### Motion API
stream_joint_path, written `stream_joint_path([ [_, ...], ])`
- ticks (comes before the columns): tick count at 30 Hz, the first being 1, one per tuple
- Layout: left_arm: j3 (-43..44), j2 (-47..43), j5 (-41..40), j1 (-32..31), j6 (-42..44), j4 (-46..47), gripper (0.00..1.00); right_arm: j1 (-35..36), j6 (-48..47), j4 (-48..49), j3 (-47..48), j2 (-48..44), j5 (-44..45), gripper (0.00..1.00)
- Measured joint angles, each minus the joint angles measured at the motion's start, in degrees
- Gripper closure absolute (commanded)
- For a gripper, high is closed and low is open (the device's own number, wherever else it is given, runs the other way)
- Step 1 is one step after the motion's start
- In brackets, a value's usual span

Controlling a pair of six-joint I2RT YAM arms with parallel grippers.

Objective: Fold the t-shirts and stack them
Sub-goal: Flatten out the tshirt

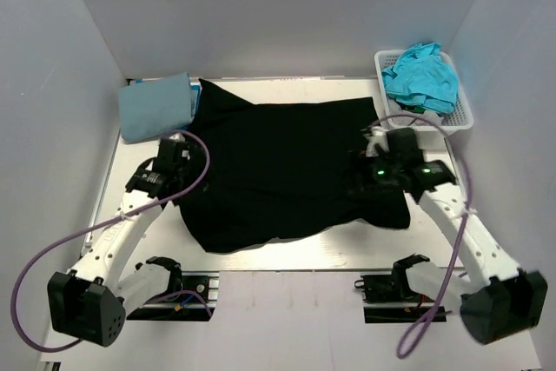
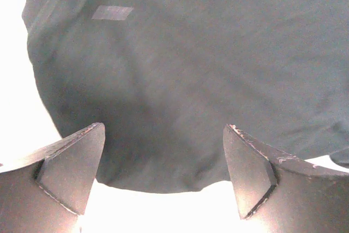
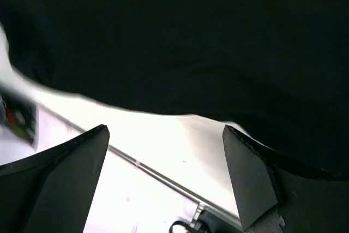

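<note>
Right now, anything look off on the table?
The black t-shirt lies crooked on the table, its near right corner bunched. A turquoise t-shirt sits crumpled in the basket, far right. Nothing looks damaged.

Black t-shirt (image 1: 287, 171) spread flat between the two sets of jaws, wrinkled edge nearest the arm bases. Left gripper (image 1: 184, 158) at shirt's left edge; folded light blue t-shirt (image 1: 156, 106) just beyond its jaws. Right gripper (image 1: 365, 173) over shirt's right side; white basket (image 1: 380, 65) beyond its jaws, turquoise t-shirts (image 1: 423, 76) heaped inside
</note>
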Motion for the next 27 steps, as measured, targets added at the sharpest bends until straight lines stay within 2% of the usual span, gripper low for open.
stream_joint_path([
  [3, -0.57, -1.38, -1.25, 0.04, -1.9, -5.25, 0.01, 13.42, -0.31, 5.2, -0.11, 5.09, 1.01, 0.1],
  [7, 3.21, -2.71, -6.21, 0.48, -4.02, -11.39, 0.01, 38.23, -3.93, 13.4, 5.62, 18.49, 6.01, 0.1],
  [9, 7.23, -1.57, -10.91, 0.74, -5.44, -14.86, 0.01, 47.84, -7.5, 17.35, 9.44, 25.29, 8.52, 0.1],
  [11, 10.21, 0.55, -14.32, 0.92, -6.51, -17.18, 0.01, 54.38, -11.37, 20.81, 12.04, 30.71, 10.38, 0.11],
  [17, 10.6, 4.17, -17.14, 1.2, -7.13, -18.08, 0.01, 61.07, -21.35, 26.71, 15.96, 40.85, 16.37, 0.11],
  [27, 9.27, 3.89, -17.07, 2.43, -6.91, -16.96, 0.01, 63.93, -30.27, 39.63, 15.72, 50.71, 24.37, 0.12],
])
